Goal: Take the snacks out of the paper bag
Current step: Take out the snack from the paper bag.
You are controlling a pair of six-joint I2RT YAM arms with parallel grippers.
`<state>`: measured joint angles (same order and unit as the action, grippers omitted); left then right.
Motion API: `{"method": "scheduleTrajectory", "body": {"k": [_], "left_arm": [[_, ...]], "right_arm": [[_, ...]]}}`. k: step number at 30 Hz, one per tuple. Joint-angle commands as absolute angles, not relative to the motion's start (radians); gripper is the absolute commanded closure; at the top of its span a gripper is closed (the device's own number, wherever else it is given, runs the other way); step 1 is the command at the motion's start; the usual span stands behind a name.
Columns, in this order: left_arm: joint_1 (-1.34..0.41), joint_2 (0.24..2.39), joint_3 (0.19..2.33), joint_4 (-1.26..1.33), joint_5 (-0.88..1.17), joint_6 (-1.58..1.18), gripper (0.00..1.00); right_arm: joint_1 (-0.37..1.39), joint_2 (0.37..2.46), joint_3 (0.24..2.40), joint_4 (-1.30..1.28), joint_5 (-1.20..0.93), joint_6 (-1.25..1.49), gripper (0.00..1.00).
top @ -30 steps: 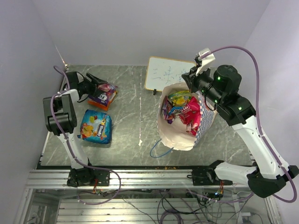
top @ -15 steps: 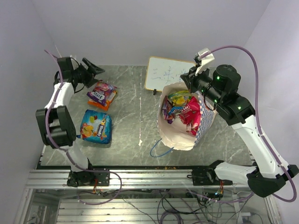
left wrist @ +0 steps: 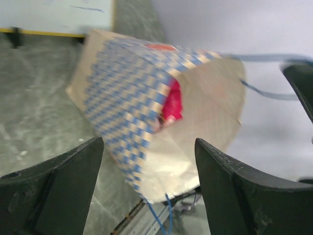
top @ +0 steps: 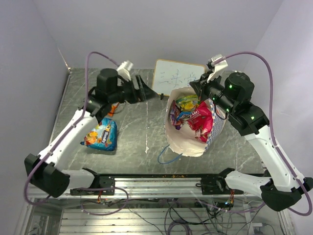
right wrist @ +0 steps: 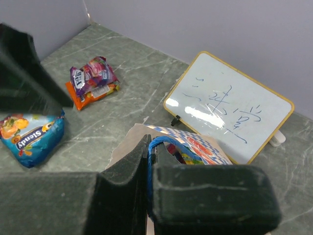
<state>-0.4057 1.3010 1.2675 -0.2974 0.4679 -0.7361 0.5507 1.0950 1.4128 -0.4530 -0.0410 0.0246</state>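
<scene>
The paper bag (top: 177, 139) stands open right of centre, with several snacks (top: 191, 113) inside. My right gripper (top: 195, 87) is at the bag's far rim, shut on its blue cord handle (right wrist: 155, 143). My left gripper (top: 145, 90) is open and empty, a little left of the bag and facing its checked side (left wrist: 122, 93). A pink packet (left wrist: 171, 100) shows at the bag's mouth. On the table to the left lie a blue packet (top: 100, 134) and a purple packet on an orange one (right wrist: 93, 81), the latter partly under my left arm in the top view.
A white signboard (top: 173, 76) stands just behind the bag, close to both grippers. A second blue cord handle (top: 166, 155) trails on the table in front of the bag. The side walls are near on the left and right.
My left arm has swung from the far left corner to the middle of the table, its open gripper now facing the bag. The right gripper and bag have barely moved.
</scene>
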Motion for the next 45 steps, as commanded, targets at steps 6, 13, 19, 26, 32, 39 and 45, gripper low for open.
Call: {"method": "scheduleTrajectory", "body": {"k": [6, 13, 19, 26, 32, 39, 45], "left_arm": [[-0.972, 1.269, 1.312, -0.305, 0.092, -0.460, 0.19], [-1.185, 1.429, 1.345, -0.209, -0.073, -0.268, 0.29], [-1.217, 1.572, 1.416, -0.284, -0.266, -0.225, 0.42], [-1.216, 1.621, 1.355, -0.283, -0.470, -0.288, 0.59], [-1.213, 1.744, 1.443, -0.405, -0.551, -0.430, 0.55], [-1.186, 1.849, 1.509, -0.502, -0.597, -0.513, 0.58], [-1.162, 1.884, 1.531, -0.525, -0.658, -0.546, 0.55]], "right_arm": [[0.550, 1.055, 1.395, -0.392, -0.067, 0.099, 1.00], [0.549, 1.020, 1.390, -0.408, -0.105, 0.145, 1.00], [0.550, 1.006, 1.390, -0.417, -0.101, 0.175, 1.00], [0.549, 1.018, 1.393, -0.403, -0.090, 0.179, 1.00], [0.549, 1.033, 1.405, -0.402, -0.105, 0.158, 1.00], [0.549, 1.034, 1.410, -0.409, -0.105, 0.141, 1.00], [0.548, 1.034, 1.419, -0.419, -0.105, 0.125, 1.00]]}}
